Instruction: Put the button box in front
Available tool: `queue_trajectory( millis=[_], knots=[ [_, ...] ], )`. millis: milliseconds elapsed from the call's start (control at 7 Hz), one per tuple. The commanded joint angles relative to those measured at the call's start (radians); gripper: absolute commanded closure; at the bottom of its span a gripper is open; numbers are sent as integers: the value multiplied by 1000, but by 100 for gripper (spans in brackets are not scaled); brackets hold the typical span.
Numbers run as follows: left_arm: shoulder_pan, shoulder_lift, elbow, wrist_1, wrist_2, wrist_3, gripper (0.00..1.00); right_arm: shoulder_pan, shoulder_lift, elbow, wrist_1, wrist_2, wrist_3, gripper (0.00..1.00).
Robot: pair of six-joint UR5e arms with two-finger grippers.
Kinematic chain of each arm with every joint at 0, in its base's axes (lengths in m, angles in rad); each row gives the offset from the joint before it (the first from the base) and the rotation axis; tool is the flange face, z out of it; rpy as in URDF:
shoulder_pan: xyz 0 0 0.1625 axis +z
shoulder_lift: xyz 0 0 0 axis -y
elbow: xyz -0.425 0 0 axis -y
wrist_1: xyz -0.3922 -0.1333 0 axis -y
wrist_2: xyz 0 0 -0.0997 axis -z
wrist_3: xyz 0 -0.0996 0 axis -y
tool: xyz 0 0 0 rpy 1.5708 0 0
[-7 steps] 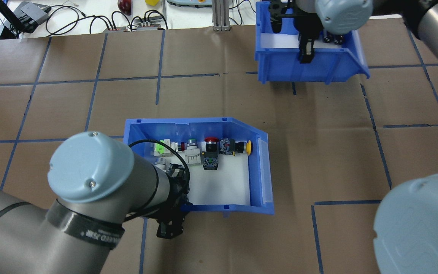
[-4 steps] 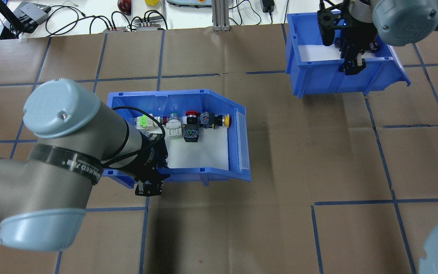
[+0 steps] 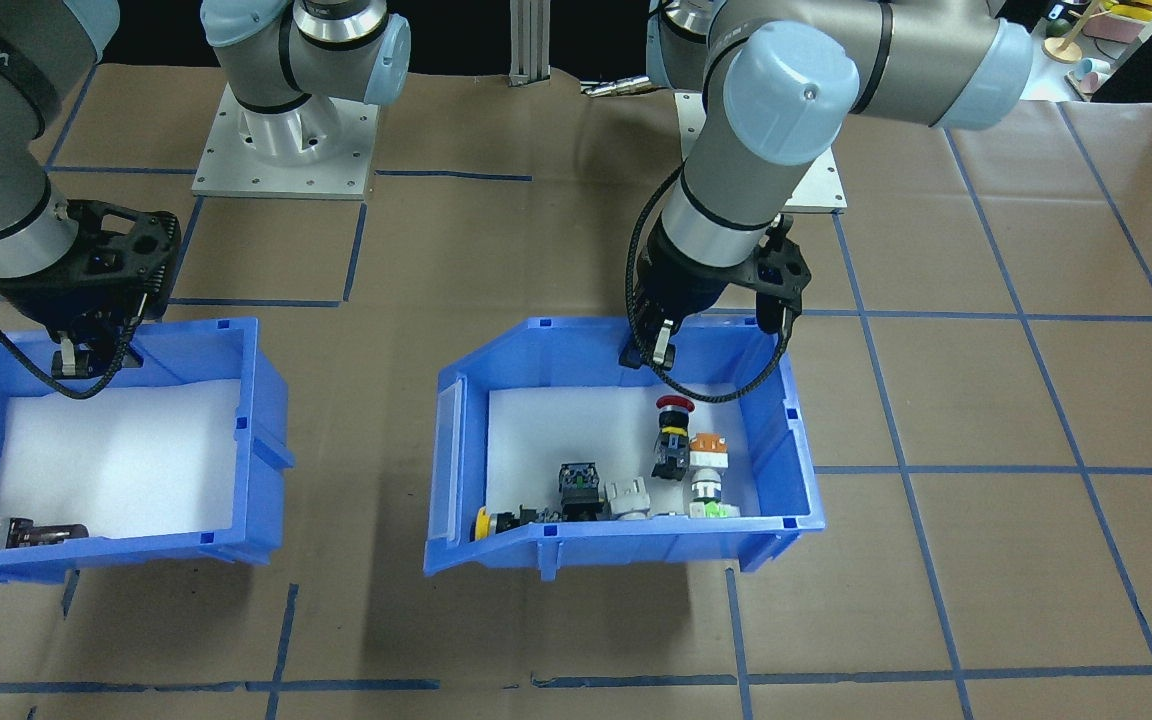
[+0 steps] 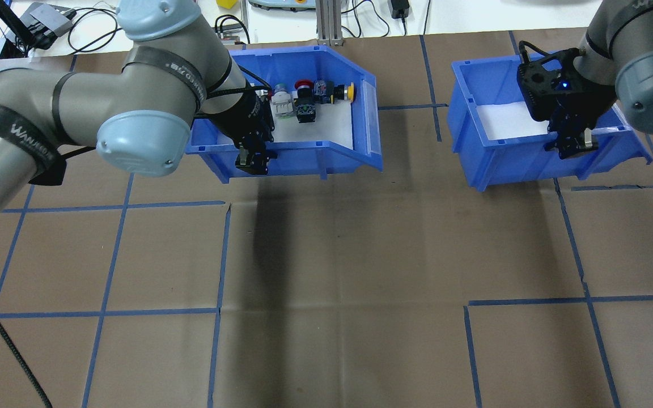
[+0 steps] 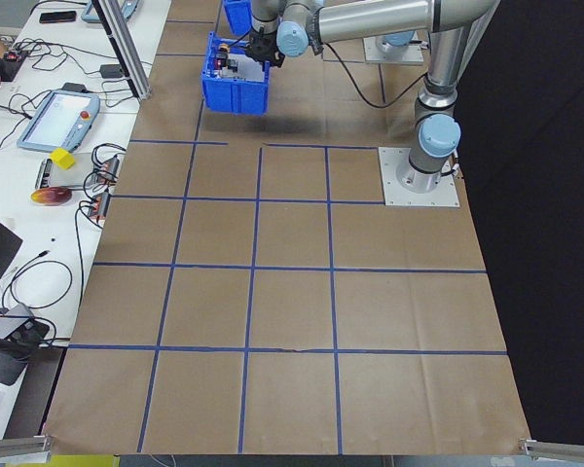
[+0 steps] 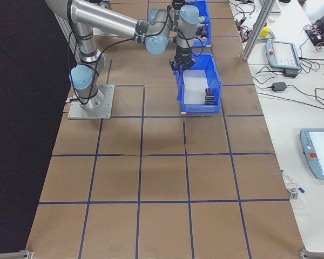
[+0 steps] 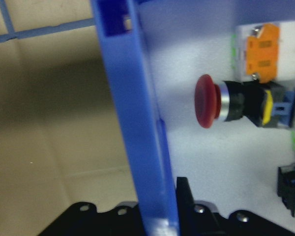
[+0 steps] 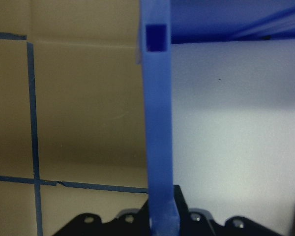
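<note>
Since the earlier overhead frame, the button box [image 4: 304, 153] has travelled from the middle of the table to its far edge, carried by the left gripper [image 4: 251, 160]. This gripper is clamped on the box's near wall, one finger inside and one outside. A dark shadow lies on the brown paper below the box. A red mushroom button [image 7: 206, 101] lies on the white liner. The right gripper [image 4: 571, 146] pinches the near wall of the second blue bin [image 4: 508, 164], now further right.
</note>
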Motion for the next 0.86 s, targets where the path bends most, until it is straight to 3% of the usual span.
queue_trajectory(
  millis=[0, 286, 429, 571, 714],
  knots=[
    [-38, -142, 90, 59, -29, -14, 94, -27, -10, 13, -1, 2, -28, 94],
    [-56, -171, 95, 57, -18, -15, 80, -27, -10, 13, -1, 2, -28, 94],
    [-56, -171, 92, 57, -18, -15, 66, -27, -8, 14, -1, 2, -28, 94],
    [-56, -171, 86, 57, -12, -15, 41, -27, -10, 14, -1, 2, -28, 94],
    [-56, -168, 89, 57, -9, -14, 23, -27, -10, 14, -1, 2, -28, 94]
  ],
)
